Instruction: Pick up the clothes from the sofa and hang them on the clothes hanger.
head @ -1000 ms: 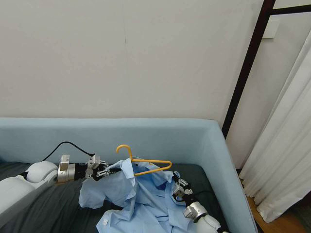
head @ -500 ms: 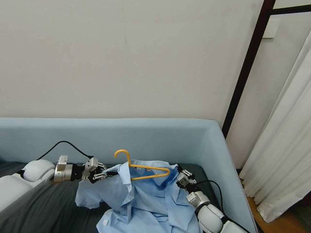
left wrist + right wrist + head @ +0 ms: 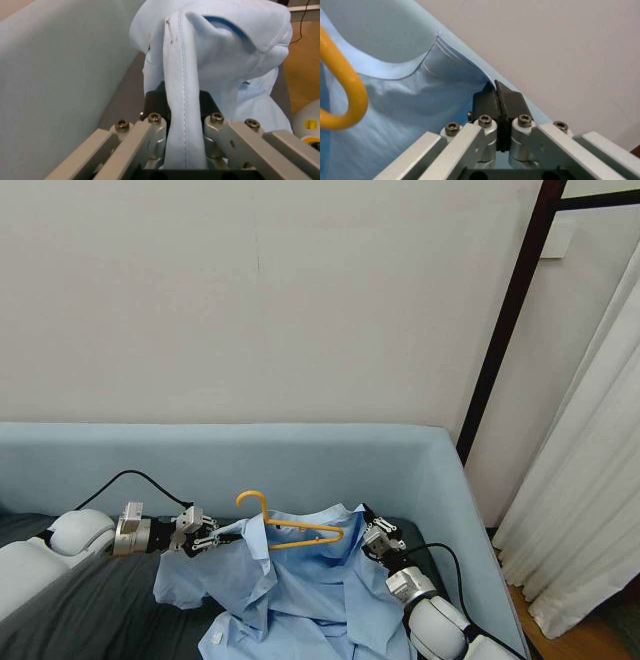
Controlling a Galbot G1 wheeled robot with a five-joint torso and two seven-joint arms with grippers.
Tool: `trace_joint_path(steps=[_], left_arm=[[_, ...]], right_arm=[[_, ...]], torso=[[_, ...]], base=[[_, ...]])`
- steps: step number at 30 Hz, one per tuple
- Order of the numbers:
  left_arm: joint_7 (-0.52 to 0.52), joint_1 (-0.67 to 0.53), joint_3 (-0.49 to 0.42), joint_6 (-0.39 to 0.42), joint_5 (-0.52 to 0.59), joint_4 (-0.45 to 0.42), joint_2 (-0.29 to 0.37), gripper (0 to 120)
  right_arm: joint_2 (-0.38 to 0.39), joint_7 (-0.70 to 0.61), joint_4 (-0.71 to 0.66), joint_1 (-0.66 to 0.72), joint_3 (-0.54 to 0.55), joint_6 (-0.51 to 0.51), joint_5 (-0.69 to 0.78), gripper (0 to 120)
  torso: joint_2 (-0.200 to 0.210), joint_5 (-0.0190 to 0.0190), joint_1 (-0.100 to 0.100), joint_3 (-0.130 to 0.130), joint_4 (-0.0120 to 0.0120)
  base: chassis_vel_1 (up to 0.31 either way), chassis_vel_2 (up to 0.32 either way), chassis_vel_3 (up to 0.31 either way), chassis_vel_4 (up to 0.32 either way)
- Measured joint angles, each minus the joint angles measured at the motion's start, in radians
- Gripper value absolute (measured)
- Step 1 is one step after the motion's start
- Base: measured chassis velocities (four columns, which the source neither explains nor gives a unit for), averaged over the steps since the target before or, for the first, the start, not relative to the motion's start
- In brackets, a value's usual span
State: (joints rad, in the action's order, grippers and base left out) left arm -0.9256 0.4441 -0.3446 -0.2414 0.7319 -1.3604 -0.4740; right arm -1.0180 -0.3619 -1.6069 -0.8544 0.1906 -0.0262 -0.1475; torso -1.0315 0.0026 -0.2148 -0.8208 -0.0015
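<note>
Beside a white curtain [image 3: 590, 480], the blue sofa [image 3: 300, 455] carries a shirt [image 3: 310, 600] with a yellow hanger [image 3: 300, 530]; left claw [image 3: 205, 532] and right claw [image 3: 368, 532] each pinch its fabric.

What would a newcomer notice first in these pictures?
A light blue shirt sits bunched on the sofa, with a yellow hanger sticking out of its top. The left gripper and the right gripper each pinch the shirt, one on either side of the hanger.

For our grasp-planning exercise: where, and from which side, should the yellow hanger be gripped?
Probably the hook of the hanger, from above: it stands upright and bare over the blue shirt, whose cloth the left gripper and right gripper pinch at either side.
</note>
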Motion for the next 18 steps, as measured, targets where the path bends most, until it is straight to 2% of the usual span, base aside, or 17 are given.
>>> trace_joint_path(steps=[18], left_arm=[[0.040,-0.020,-0.027,0.015,-0.048,0.002,-0.016,7]], right_arm=[[0.058,-0.022,-0.215,0.009,-0.014,0.106,0.083,0]], torso=[[0.000,0.0000,0.000,0.000,0.0001]], base=[[0.000,0.000,0.000,0.000]])
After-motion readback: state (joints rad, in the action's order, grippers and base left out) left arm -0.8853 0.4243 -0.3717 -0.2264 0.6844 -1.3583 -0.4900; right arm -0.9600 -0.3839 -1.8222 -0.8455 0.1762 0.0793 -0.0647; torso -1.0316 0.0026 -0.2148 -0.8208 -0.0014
